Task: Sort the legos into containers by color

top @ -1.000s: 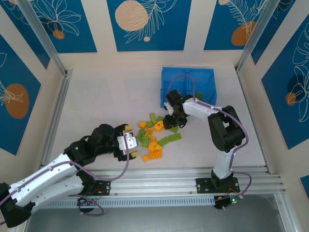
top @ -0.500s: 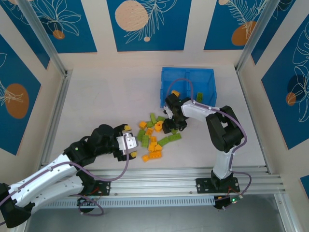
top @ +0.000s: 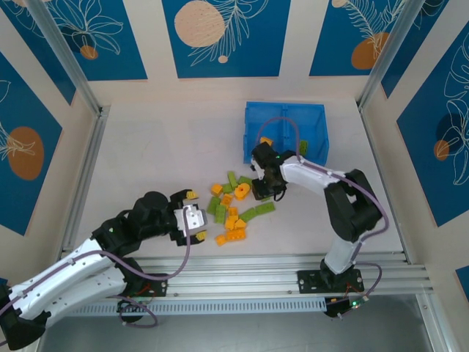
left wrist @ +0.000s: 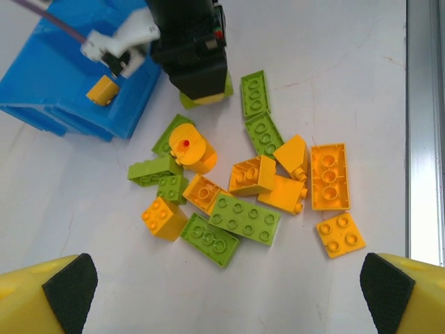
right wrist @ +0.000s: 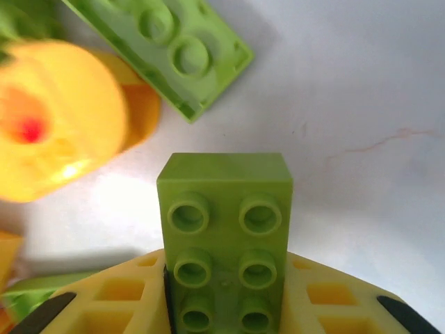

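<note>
Lengthwise outward: green lego [right wrist: 224, 229], studs camera-ward.

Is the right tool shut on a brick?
Shut: the right tool clamps a green brick, its jaws tight against both sides.

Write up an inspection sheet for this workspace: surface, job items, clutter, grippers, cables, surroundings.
Surface: pale table, flat, with a few faint marks.
Job's things: blue tray at the far side. In the top view, there is one orange brick in its left compartment and one green brick in its right. A loose pile of orange and green bricks lies on the table in front of it.
Clutter: nothing seen.
Grippers: left gripper open beside the pile, holding nothing. Right gripper shut on a green block at the pile's far edge.
Cables: a purple cable on the right arm loops over the tray.
Surroundings: blue printed wall panels; aluminium rail at the near edge.
</note>
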{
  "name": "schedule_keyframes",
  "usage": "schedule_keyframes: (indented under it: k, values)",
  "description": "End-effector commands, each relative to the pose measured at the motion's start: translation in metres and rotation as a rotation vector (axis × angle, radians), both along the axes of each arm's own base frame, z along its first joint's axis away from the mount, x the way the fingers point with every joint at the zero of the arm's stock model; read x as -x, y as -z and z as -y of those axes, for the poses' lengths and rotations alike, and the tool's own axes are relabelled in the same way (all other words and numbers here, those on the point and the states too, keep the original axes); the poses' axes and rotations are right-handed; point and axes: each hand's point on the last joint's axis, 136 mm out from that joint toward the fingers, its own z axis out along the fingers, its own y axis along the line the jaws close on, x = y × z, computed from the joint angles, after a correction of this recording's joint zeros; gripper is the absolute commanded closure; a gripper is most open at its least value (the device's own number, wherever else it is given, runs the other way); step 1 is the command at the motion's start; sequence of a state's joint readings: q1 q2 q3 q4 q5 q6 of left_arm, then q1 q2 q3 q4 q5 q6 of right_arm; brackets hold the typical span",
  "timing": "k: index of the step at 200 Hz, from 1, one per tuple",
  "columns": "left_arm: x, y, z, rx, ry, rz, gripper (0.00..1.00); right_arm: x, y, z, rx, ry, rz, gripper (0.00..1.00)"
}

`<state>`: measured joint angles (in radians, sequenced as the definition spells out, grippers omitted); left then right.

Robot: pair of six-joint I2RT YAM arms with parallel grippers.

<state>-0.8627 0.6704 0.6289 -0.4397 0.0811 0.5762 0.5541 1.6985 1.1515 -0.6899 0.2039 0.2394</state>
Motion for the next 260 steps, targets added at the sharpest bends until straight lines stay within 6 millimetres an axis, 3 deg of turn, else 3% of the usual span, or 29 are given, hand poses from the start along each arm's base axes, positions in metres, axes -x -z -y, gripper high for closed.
schedule_keyframes:
  k: [1,30,58,97,138,163,194,214,237,260]
  values:
    - [-0.003,-0.012,0.002,0.04,-0.002,0.053,0.0,-0.019,-0.058,-0.003,-0.145,0.074,0.169,0.7]
    - [-0.008,-0.016,-0.003,0.04,-0.04,0.077,0.0,-0.056,-0.119,0.037,-0.283,0.279,0.365,0.7]
    - [-0.009,-0.016,-0.006,0.034,-0.054,0.074,0.0,-0.099,-0.143,0.096,-0.255,0.461,0.509,0.7]
    - [-0.014,-0.022,-0.01,0.035,-0.088,0.089,0.0,-0.162,-0.119,0.157,-0.143,0.618,0.515,0.7]
    - [-0.013,-0.025,-0.012,0.05,-0.1,0.085,0.0,-0.217,-0.069,0.168,-0.119,0.683,0.405,0.69]
    - [-0.016,-0.03,-0.015,0.052,-0.122,0.105,0.0,-0.228,-0.044,0.167,-0.173,0.729,0.299,0.66]
    - [-0.018,-0.03,-0.018,0.051,-0.135,0.112,0.0,-0.227,-0.041,0.158,-0.2,0.729,0.234,0.6]
    - [-0.02,-0.029,-0.017,0.054,-0.141,0.108,0.0,-0.219,-0.056,0.159,-0.221,0.734,0.253,0.57]
    - [-0.024,-0.035,-0.014,0.096,-0.158,0.098,0.0,-0.207,-0.088,0.156,-0.264,0.724,0.3,0.56]
    - [-0.038,-0.065,-0.01,0.266,-0.277,0.045,0.0,-0.188,-0.112,0.149,-0.316,0.698,0.323,0.54]
